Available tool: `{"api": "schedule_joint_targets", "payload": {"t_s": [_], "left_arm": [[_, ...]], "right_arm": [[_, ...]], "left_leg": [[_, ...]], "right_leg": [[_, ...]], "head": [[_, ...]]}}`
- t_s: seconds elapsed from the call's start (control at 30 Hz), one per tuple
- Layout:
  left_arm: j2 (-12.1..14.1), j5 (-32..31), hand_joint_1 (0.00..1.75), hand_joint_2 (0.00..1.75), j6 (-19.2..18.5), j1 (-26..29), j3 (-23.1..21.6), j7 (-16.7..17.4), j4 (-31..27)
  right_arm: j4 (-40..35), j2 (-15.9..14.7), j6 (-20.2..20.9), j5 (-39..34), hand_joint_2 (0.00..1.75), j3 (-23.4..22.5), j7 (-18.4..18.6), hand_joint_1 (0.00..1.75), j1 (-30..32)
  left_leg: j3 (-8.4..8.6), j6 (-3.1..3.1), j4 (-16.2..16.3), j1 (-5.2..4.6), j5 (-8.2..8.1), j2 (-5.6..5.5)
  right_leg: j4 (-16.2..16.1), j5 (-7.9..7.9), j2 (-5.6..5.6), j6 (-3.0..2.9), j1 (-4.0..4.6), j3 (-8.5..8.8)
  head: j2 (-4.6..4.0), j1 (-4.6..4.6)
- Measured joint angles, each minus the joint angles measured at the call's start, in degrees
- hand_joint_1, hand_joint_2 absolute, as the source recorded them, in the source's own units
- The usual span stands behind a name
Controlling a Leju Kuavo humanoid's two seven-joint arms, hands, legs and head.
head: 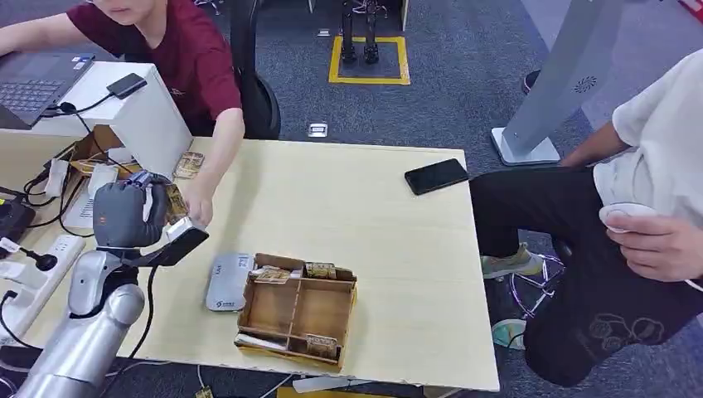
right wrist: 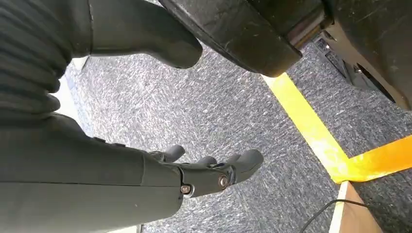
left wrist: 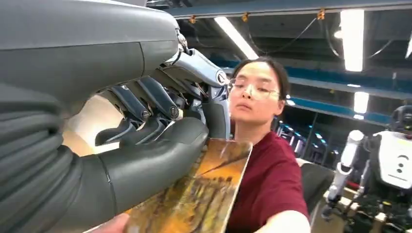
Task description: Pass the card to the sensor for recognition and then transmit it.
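A: What could go wrong from here?

B: As I judge it, the handover. The left hand (head: 126, 214) holds the card (left wrist: 199, 194) raised over the table's (head: 390, 207) left side, and a person's hand (head: 197, 203) in a dark red sleeve is right beside it, seemingly at the card. If that person pulls while the thumb is pressing down, the card could bend or tear. If the robot lets go early, it could drop onto the table among the cables (head: 50, 186).

A: How is the card gripped?

B: In the left wrist view the thick thumb (left wrist: 155, 160) lies across the card's face and the darker fingers curl behind it, so it is pinched at 1 end, with the far corner sticking out free.

A: And the card itself?

B: Thin, flat, stiff-looking, printed in orange and yellow-brown, slightly glossy. The picture on it is too blurred to read.

A: Has it been scanned?

B: I cannot tell. The grey sensor (head: 227, 282) lies flat beside the cardboard box (head: 297, 311) of cards, apart from the hand.

A: The other hand?

B: The right hand (right wrist: 204, 172) hangs over the carpet, fingers loosely apart, holding nothing.
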Motion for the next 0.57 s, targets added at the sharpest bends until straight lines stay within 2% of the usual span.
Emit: {"api": "schedule_joint_targets", "payload": {"t_s": [0.43,0.47,0.5,0.57], "left_arm": [[-1.16,0.20,1.75,1.75,0.57,-0.99,1.27,-0.42,3.83],[-1.22,0.22,0.12,1.75,0.57,-1.01,1.27,-0.42,3.90],[-1.29,0.24,0.00,1.75,0.57,-1.05,1.29,-0.42,3.96],[-1.42,0.35,0.00,1.75,0.64,-1.06,1.29,-0.51,4.11]], "right_arm": [[0.00,0.00,-0.22,0.00,1.75,0.22,-0.31,0.00,0.06],[0.00,0.00,-0.22,0.00,1.75,0.22,-0.35,0.00,0.06],[0.00,0.00,-0.22,0.00,1.75,0.22,-0.42,0.00,0.07],[0.00,0.00,-0.22,0.00,1.75,0.22,-0.46,0.00,0.07]], "left_leg": [[0.00,0.00,0.00,0.00,0.00,0.00],[0.00,0.00,0.00,0.00,0.00,0.00],[0.00,0.00,0.00,0.00,0.00,0.00],[-0.01,0.00,0.00,0.00,0.00,0.00]], "right_leg": [[0.00,0.00,0.00,0.00,0.00,-0.01],[0.00,0.00,0.00,0.00,0.00,-0.01],[0.00,0.00,0.00,0.00,0.00,-0.01],[0.00,0.00,0.00,0.00,0.00,-0.01]], "head": [[0.02,0.00],[0.02,0.00],[0.00,0.00],[0.00,0.00]]}}
